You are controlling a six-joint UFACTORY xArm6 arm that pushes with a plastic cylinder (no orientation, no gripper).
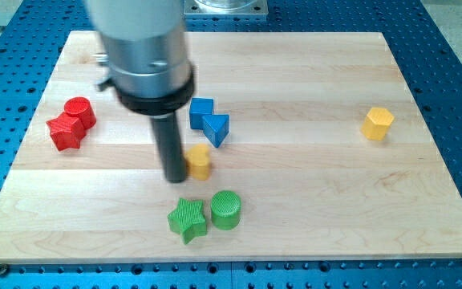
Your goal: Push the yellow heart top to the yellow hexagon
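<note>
My wooden board [295,201] carries red blocks [70,123] at the view's left and two blue blocks [208,119] touching near the middle. A yellow heart [200,161] sits just below them beside my tip [174,178], a green star [188,219] and green cylinder [226,209] lie lower, and the yellow hexagon [378,123] rests well apart at right

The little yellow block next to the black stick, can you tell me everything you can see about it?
The yellow heart is a small, chunky block, plain yellow with a smooth matte look, like painted wood or plastic. It stands flat on the pale wooden board, near the middle. Its left part is hidden behind my tip, which sits right against it on the view's left. The blue blocks are just above it, the green ones just below, neither touching it. The yellow hexagon is far off to the view's right.
</note>
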